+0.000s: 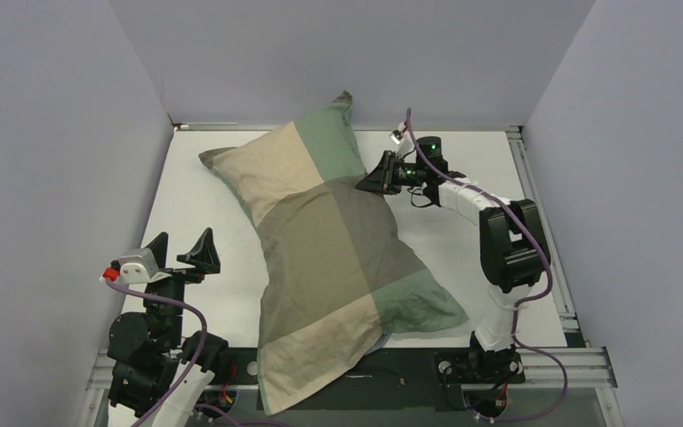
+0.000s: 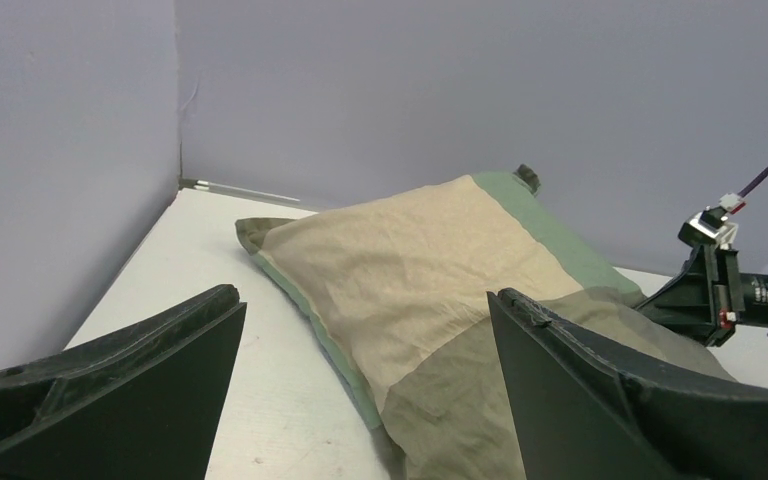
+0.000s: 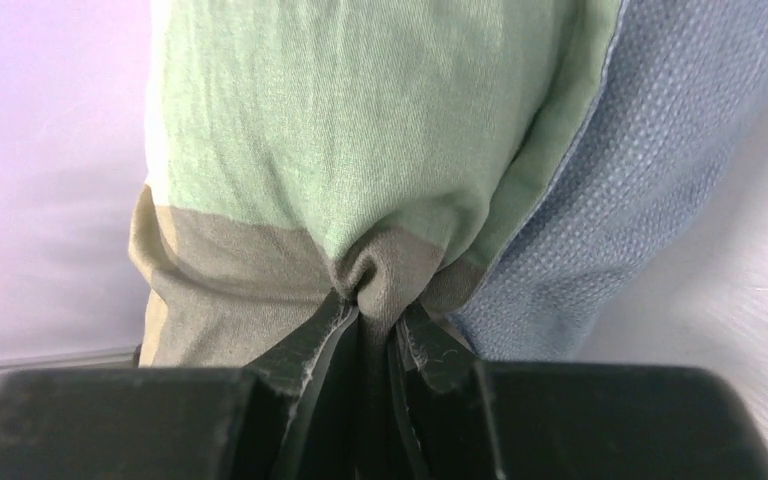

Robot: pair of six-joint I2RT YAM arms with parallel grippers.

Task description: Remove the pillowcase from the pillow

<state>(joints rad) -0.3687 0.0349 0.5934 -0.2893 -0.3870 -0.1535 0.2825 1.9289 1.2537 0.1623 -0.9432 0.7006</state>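
Observation:
The pillowcase [image 1: 338, 245], in beige, olive-brown and sage-green blocks, lies stuffed and slanted across the table from the far wall to the near edge. The pillow is hidden inside it. My right gripper [image 1: 366, 184] is at the case's right edge, shut on a pinched fold of olive-brown cloth [image 3: 385, 285]. The right wrist view also shows the case's grey-blue under face [image 3: 610, 190]. My left gripper [image 1: 180, 251] stands wide open above the table, left of the pillowcase [image 2: 430, 290], with nothing between its fingers [image 2: 200, 345].
Grey walls [image 1: 53, 133] close in the white table [image 1: 462, 249] on three sides. The pillowcase's near end hangs over the dark front rail [image 1: 409, 365] between the arm bases.

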